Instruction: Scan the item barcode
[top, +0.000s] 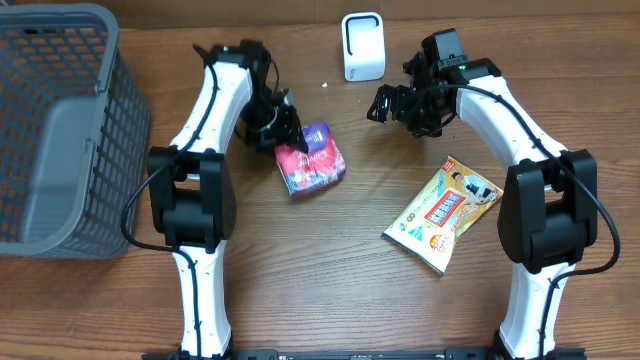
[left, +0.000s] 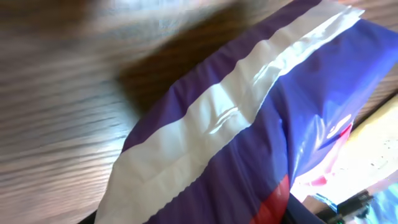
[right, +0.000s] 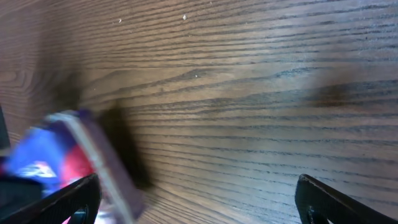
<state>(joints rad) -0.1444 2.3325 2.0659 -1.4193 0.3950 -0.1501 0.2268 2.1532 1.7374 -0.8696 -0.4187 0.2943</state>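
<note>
The item, a purple and red snack packet (top: 312, 160) with a white seam, is held just above the wooden table left of centre. My left gripper (top: 283, 128) is closed on its upper left edge. In the left wrist view the packet (left: 249, 124) fills the space between the jaws, and the fingers barely show. My right gripper (top: 385, 104) hovers open over bare wood right of the packet, its two fingers wide apart (right: 199, 205) with nothing between them. The packet's end (right: 62, 152) appears blurred at that view's left. A white barcode scanner (top: 362, 46) stands at the back.
A grey plastic basket (top: 120, 120) takes up the far left. A second packet, yellow and green (top: 445, 212), lies flat at the right near the right arm's base.
</note>
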